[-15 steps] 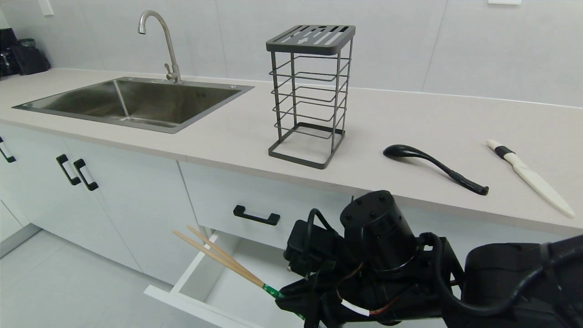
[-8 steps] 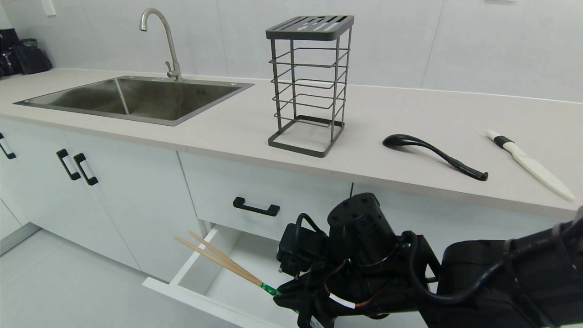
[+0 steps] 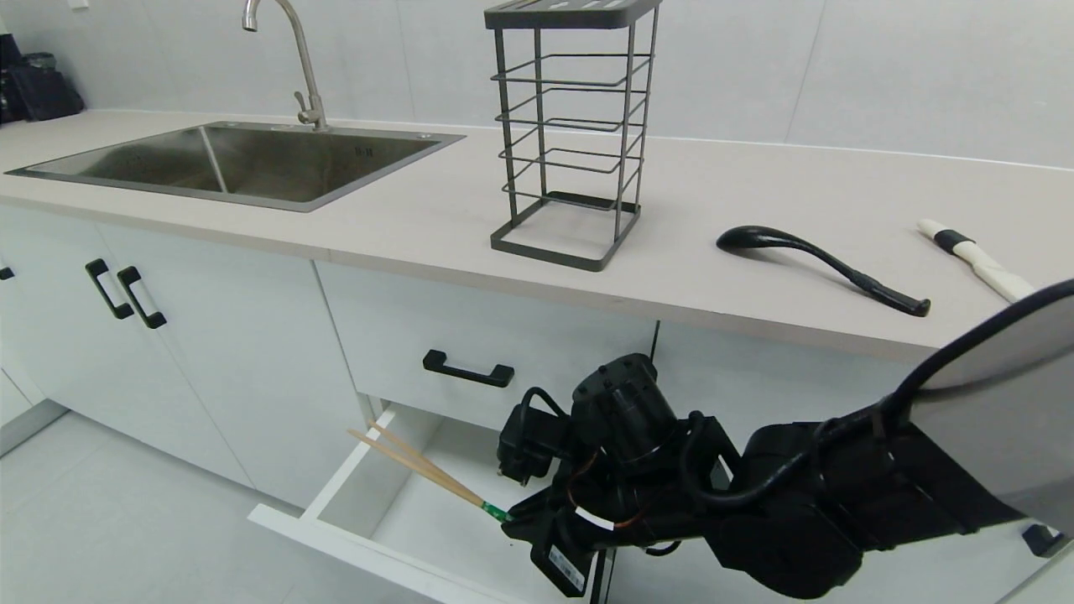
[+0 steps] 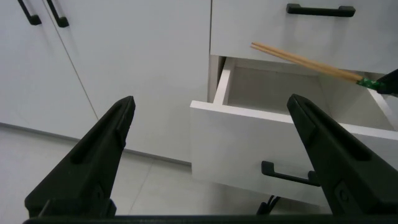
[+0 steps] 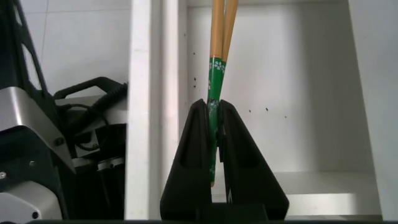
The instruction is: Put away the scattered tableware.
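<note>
Head view, drawer [image 3: 329, 535]: I see it pulled open below the counter [image 3: 755, 189], its white inside showing.
Head view, right gripper [image 3: 506, 516]: low over the drawer, on its right half, clamped on the green end of the chopsticks [image 3: 424, 472].
Head view, chopsticks: a pair held together, slanting up from the gripper toward the drawer's left wall; the tips stand above that wall.
Head view, ladle [image 3: 818, 264]: black, lying on the counter, above the drawer and to its right.
Head view, knife [image 3: 977, 260]: pale, on the counter farther right of the drawer than the ladle; part of it is hidden by the arm.
Head view, rack [image 3: 570, 134]: wire, upright on the counter almost straight above the drawer.
Head view, sink [image 3: 235, 159]: set in the counter well to the drawer's left.
Left wrist view, left gripper [image 4: 211, 102]: fingers spread wide with nothing between them, outside the drawer [image 4: 249, 127] and facing its front panel.
Left wrist view, chopsticks [image 4: 305, 60]: slanted above the drawer's opening, green end toward the drawer's right.
Right wrist view, right gripper [image 5: 214, 109]: fingers pressed together on the green part of the chopsticks [image 5: 219, 37].
Right wrist view, chopsticks: side by side over the drawer's [image 5: 280, 93] floor, close to its side wall; I cannot tell whether they touch the floor.
</note>
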